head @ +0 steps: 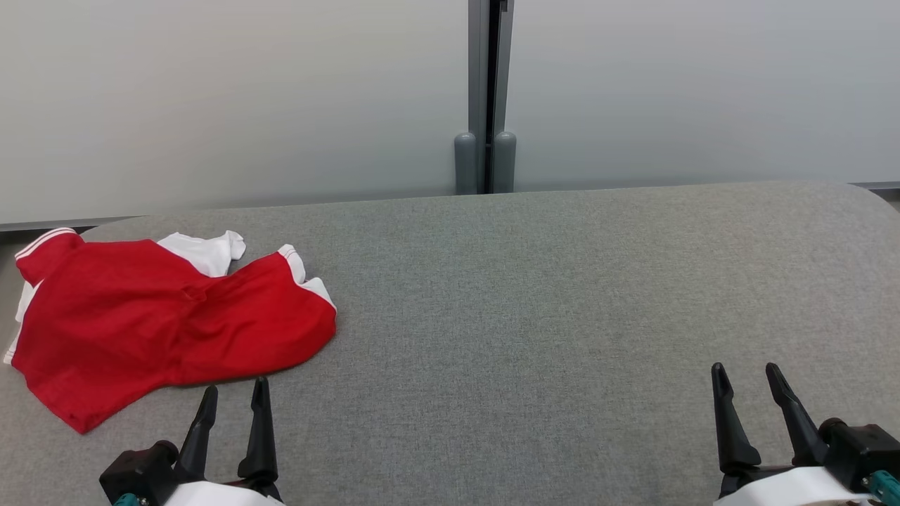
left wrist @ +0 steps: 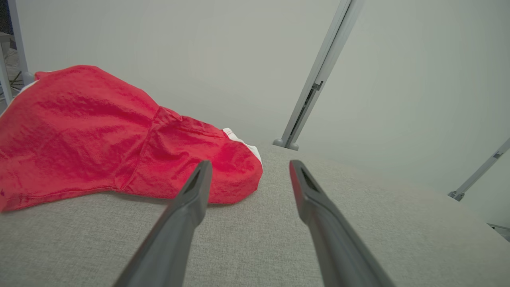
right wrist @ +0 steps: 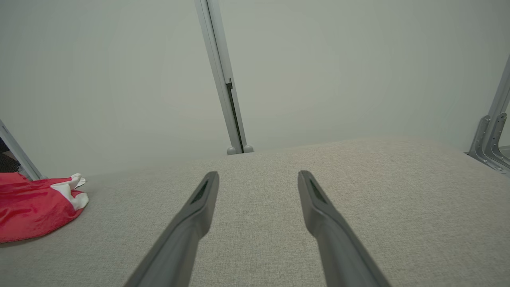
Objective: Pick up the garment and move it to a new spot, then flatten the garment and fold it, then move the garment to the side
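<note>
Garment (head: 162, 330): the red top with white trim is lying crumpled at the far left of the grey table (head: 527, 316), one white part bunching up behind the red cloth, its left side sitting close to the table's edge.
Left gripper (head: 235, 386): it is hovering just beside the garment's near hem, jaws standing wide apart and gripping nothing.
Right gripper (head: 744, 367): it is waiting over bare table well away from the cloth, jaws spread equally wide and carrying nothing.
Step in hand: judging by the layout, the pick-up is not yet begun, and the left arm is the one lining up for it.
Risk, thin pinch: closing on the top layer alone is likely to lift a single fold, leaving the rest dragging and twisting.
Risk, edge: pushing the cloth leftwards while reaching is likely to slide it off the table (the fabric looks light and slippery).
Risk, snag: coming down too steeply is likely to drive the fingertips into the table's woven covering instead of under the hem.
Risk, lone arm: carrying with one gripper is likely to leave a bundle that is harder to flatten.
</note>
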